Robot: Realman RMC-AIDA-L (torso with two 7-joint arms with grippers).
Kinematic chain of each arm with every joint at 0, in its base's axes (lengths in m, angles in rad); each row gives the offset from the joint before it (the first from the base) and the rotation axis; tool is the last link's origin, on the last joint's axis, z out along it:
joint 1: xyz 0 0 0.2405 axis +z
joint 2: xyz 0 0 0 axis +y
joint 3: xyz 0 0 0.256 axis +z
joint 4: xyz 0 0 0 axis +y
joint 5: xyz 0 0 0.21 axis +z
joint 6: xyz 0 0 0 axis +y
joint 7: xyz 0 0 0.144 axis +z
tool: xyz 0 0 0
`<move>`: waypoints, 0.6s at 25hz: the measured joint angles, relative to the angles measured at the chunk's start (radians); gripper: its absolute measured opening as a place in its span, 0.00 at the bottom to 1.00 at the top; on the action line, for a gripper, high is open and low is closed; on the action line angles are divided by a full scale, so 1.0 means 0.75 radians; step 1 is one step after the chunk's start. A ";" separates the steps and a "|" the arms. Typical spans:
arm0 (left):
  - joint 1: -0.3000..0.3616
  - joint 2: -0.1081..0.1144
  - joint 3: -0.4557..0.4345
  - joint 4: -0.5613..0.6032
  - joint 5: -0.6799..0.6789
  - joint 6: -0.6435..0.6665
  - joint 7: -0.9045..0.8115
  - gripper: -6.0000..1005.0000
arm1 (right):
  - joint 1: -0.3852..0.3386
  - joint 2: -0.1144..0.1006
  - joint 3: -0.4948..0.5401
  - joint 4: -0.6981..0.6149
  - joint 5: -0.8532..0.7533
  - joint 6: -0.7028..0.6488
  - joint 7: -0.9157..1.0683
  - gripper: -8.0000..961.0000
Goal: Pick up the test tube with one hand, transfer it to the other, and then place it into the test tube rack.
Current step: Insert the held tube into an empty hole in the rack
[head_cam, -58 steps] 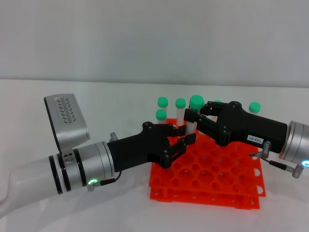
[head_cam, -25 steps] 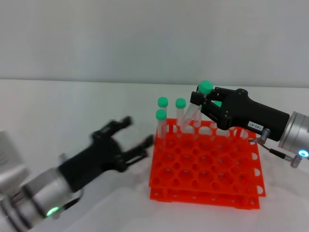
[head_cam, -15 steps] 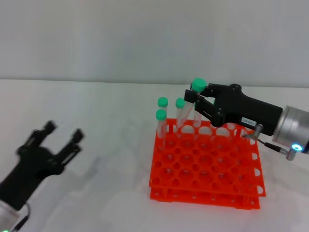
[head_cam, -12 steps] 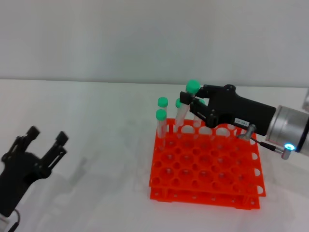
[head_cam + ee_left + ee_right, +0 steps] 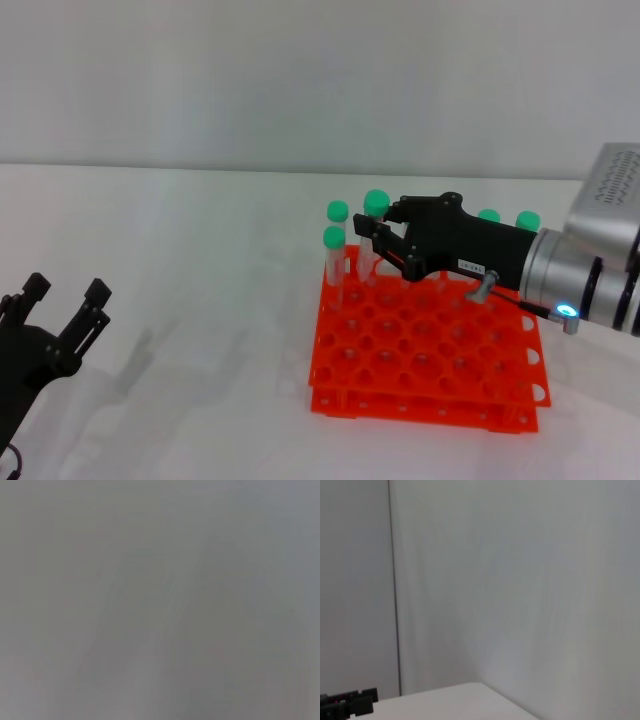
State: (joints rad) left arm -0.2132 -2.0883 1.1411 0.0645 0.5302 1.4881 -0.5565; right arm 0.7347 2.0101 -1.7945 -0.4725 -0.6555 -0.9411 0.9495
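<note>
**Orange rack, one tube about to go in**

Orange plastic fills the near middle of the white surface (image 5: 200, 260): a single two-tier rack (image 5: 430, 350) with a grid of round holes. At the near left edge the left pincer (image 5: 62, 305) sits low and idle, its fingers spread with nothing between them.

Farther back, the right pincer (image 5: 378, 240) reaches in over the rack's far row, pinching the tube (image 5: 372, 240) just under its green cap. The tube looks close to upright, and its lower end seems to be at or just inside a back-row hole.

To finish well, I'd keep it plumb and ease it straight down until it seats. Then part the fingers only slightly, since two capped tubes (image 5: 334, 258) stand just beside it.

By my count: five green caps in all, the two others (image 5: 508, 218) peeking from behind the right arm.
</note>
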 joint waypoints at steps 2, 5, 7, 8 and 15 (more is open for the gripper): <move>-0.006 0.000 0.000 -0.007 -0.001 -0.001 0.000 0.83 | 0.007 0.002 -0.009 -0.005 -0.003 0.028 0.000 0.27; -0.008 0.001 0.000 -0.008 -0.002 -0.002 0.000 0.83 | 0.014 0.004 -0.021 -0.006 -0.003 0.048 0.000 0.28; -0.008 0.001 0.000 -0.008 -0.002 -0.003 0.001 0.83 | 0.016 0.004 -0.024 -0.007 -0.003 0.060 0.000 0.28; -0.008 0.001 0.000 -0.008 -0.003 -0.003 0.001 0.83 | 0.017 0.004 -0.029 -0.007 -0.004 0.070 0.000 0.28; -0.009 0.000 0.000 -0.015 -0.004 -0.004 0.001 0.83 | 0.025 0.007 -0.060 -0.007 -0.004 0.120 0.000 0.29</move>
State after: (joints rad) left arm -0.2198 -2.0884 1.1413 0.0529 0.5275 1.4848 -0.5554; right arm 0.7536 2.0157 -1.8398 -0.4778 -0.6582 -0.8508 0.9495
